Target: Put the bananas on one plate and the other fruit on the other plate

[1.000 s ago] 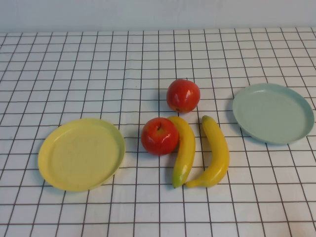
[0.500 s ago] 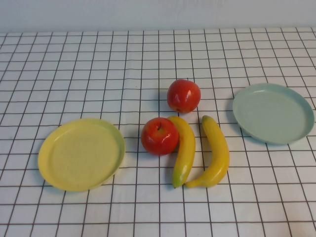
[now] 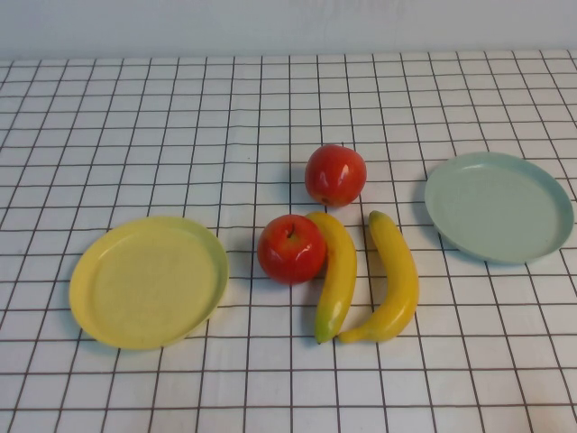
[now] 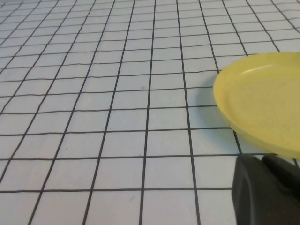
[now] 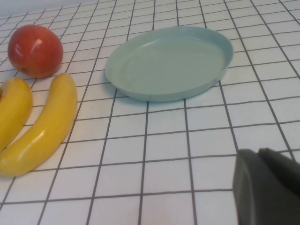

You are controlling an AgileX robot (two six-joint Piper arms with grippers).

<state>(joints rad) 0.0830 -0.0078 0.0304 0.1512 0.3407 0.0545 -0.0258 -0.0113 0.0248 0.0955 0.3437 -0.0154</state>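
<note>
High view: two bananas and two apples lie mid-table between empty yellow plate and blue-green plate, unsorted; left end effector and right end effector wait out of view, closed and empty.

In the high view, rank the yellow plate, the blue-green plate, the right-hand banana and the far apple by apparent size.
1. yellow plate, nearer the camera
2. blue-green plate, only slightly smaller
3. right-hand banana
4. far apple

Neither gripper shows in this view.
</note>
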